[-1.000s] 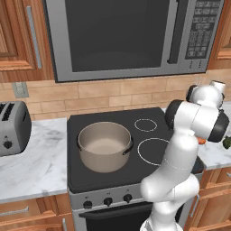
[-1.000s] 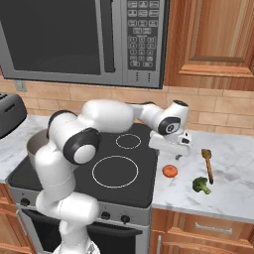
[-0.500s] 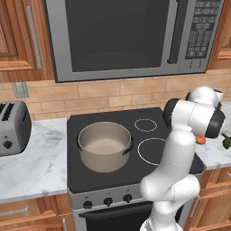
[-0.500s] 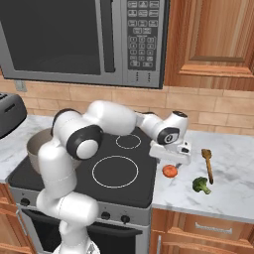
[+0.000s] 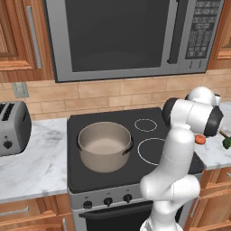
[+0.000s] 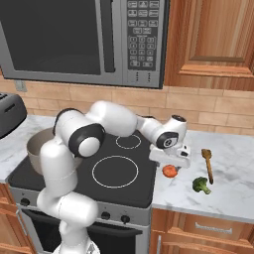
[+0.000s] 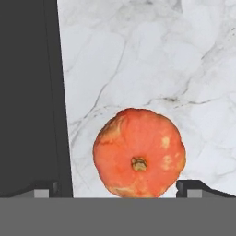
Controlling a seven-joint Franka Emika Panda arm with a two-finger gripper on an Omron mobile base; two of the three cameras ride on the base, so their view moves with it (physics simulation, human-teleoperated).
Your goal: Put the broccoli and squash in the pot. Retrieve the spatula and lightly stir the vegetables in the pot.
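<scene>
The squash (image 7: pixel 139 153), a rounded orange-red piece, lies on the marble counter just right of the stove edge; it also shows as the squash (image 6: pixel 170 171) and the squash (image 5: pixel 200 139). My gripper (image 6: pixel 171 163) hangs open straight above it, its fingertips (image 7: pixel 197 187) standing on either side of it and holding nothing. To the right lies the dark green broccoli (image 6: pixel 200 185), a bit of which shows as the broccoli (image 5: pixel 228 142). Behind it lies the wooden spatula (image 6: pixel 208 163). The beige pot (image 5: pixel 104 145) stands on the left front burner with nothing in it, partly behind my arm as the pot (image 6: pixel 35 149).
The black stove top (image 6: pixel 116 186) lies between pot and vegetables. A microwave (image 5: pixel 126 36) hangs low over it. A toaster (image 5: pixel 13 133) stands on the left counter. Wooden cabinets (image 6: pixel 213 39) hang above the right counter.
My hand has dropped lower over the squash and now hangs close above it. The jaws stay open. Pot, broccoli and spatula have not moved.
</scene>
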